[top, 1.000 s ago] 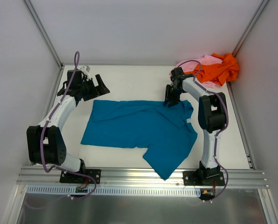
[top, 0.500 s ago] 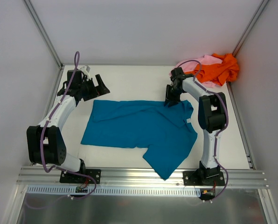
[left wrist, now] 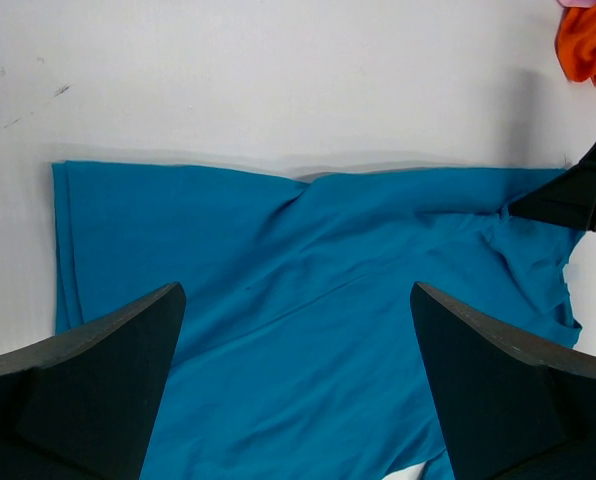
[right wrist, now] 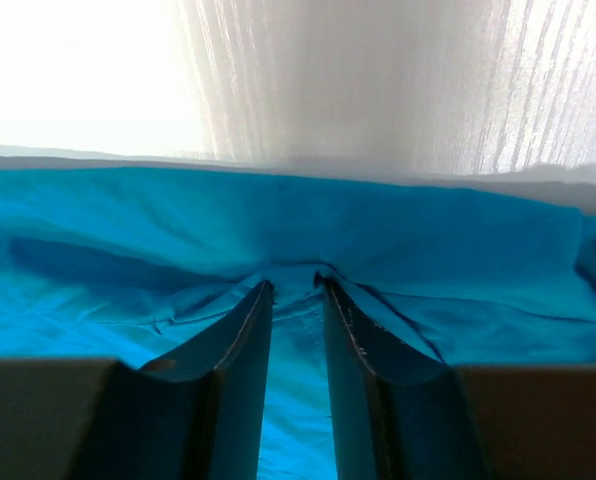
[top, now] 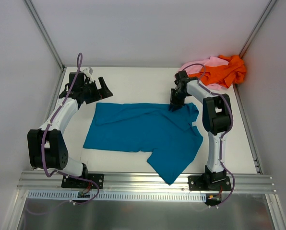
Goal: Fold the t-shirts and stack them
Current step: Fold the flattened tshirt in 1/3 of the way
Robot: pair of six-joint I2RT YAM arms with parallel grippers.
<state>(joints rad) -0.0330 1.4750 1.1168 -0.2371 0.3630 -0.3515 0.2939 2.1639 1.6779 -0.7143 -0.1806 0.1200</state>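
Observation:
A teal-blue t-shirt (top: 143, 129) lies spread flat across the middle of the white table (top: 133, 81), one sleeve pointing toward the near edge. My right gripper (top: 174, 106) presses down on its far right edge. In the right wrist view its fingers (right wrist: 296, 282) stand a narrow gap apart, astride a small ridge of the teal cloth (right wrist: 428, 230). My left gripper (top: 106, 88) hovers wide open above the shirt's far left corner, holding nothing; its wrist view looks down on the cloth (left wrist: 308, 260). An orange t-shirt (top: 224, 71) lies crumpled on a pale pink one (top: 208, 62) in the far right corner.
White walls with metal posts close in the table on three sides. A metal rail (top: 143, 181) carrying both arm bases runs along the near edge. The orange heap (left wrist: 590, 40) and my right gripper (left wrist: 578, 195) show at the right of the left wrist view.
The right gripper's fingers have drawn slightly closer together on the shirt's edge. The left arm and the shirts have not moved.

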